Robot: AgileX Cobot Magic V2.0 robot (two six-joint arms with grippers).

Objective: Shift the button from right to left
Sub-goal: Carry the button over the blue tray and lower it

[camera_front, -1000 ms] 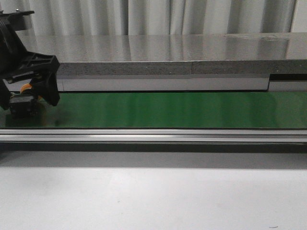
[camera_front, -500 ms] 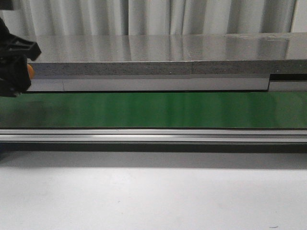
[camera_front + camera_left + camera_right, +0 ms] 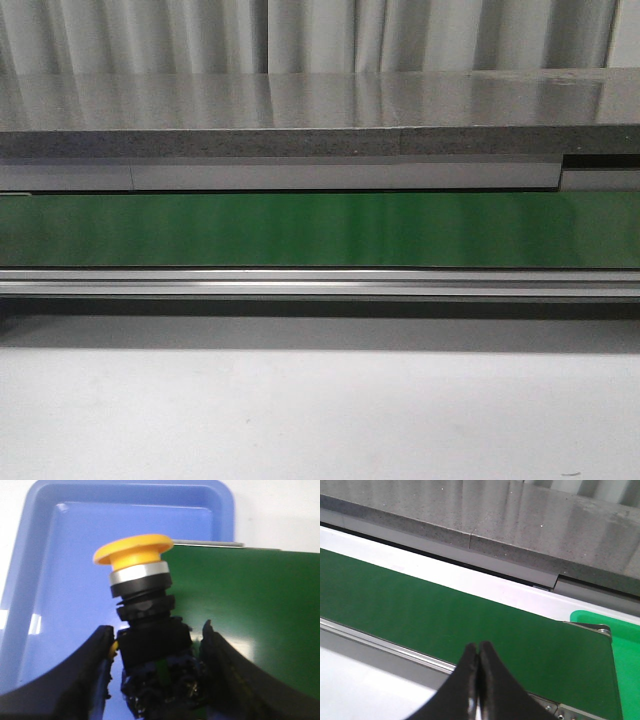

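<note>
1. Front view: green belt (image 3: 320, 230) runs the full width, bare. A silver rail (image 3: 320, 283) lies along its near edge and a grey stone-like counter (image 3: 300, 110) behind it. Neither arm nor the button shows in this view.
2. Front view: pale tabletop (image 3: 320, 410) fills the foreground, nearer than the rail.
3. Left wrist view: left gripper (image 3: 156, 645) has its black fingers (image 3: 82, 680) part-open, one either side of the button (image 3: 142, 605), closed in on the black body.
4. Left wrist view: the button stands upright between the fingers, yellow mushroom cap pointing away from the wrist, silver ring under the cap, black boxy body low in the grip. One finger touches the body side; the other looks pressed against it too, but the contact edge is blurred.
5. Left wrist view: beyond the gripper is a blue tray (image 3: 50, 580); the cap sits over the tray's edge zone. The belt lies beside the tray, off to one side of the held button.
6. Right wrist view: right gripper (image 3: 479, 652) has its two black fingers pressed tip to tip, nothing between them.
7. Right wrist view: the gripper hangs above the belt's near rail; the belt stretches ahead of the tips, counter beyond it, a bright green bin (image 3: 615, 635) at the belt's end.
</note>
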